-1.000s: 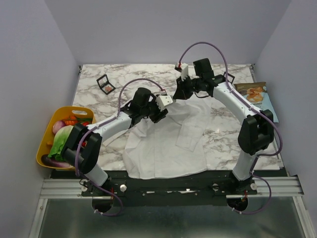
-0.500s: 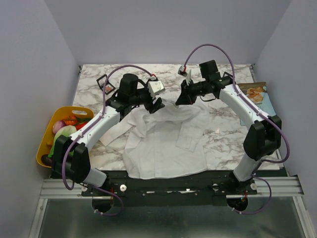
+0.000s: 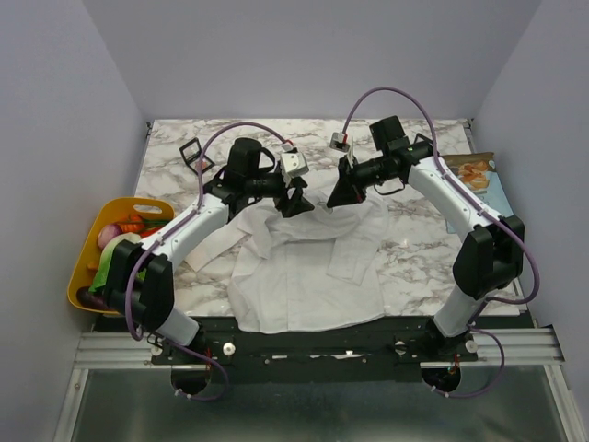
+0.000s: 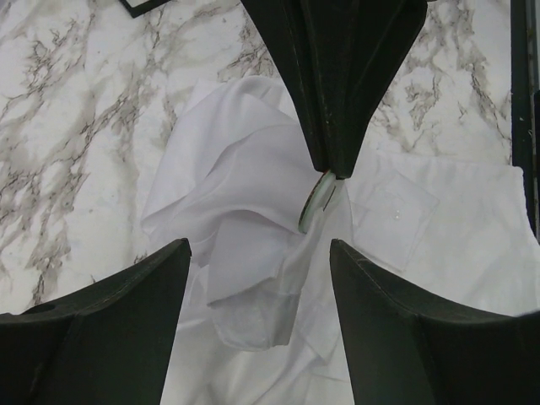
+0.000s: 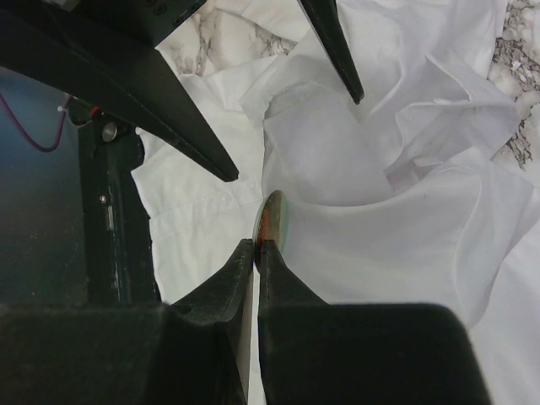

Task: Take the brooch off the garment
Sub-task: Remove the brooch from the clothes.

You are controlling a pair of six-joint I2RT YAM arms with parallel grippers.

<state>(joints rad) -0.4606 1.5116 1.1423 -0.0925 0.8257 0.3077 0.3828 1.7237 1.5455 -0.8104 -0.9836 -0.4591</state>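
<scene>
Yellow basket (image 3: pixel 81 276) of vegetables (image 3: pixel 124 230), right end effector (image 5: pixel 256 245) pinching brooch (image 5: pixel 272 218)

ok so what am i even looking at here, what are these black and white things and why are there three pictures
Those are two robot arms, bolted at the near edge of a marble table. The wide picture comes from a camera above and behind them. The other two come from a small camera on each wrist, so each shows its own claw's dark fingers at the bottom.

On the table lies a white shirt. A yellow basket of vegetables sits beside the left edge, a small black palette at the back, and a book on the right.

The right claw is pinched shut on a tiny round brooch, seen edge-on, with the cloth drawn up to it. The left claw hangs open just opposite, holding nothing.
</scene>
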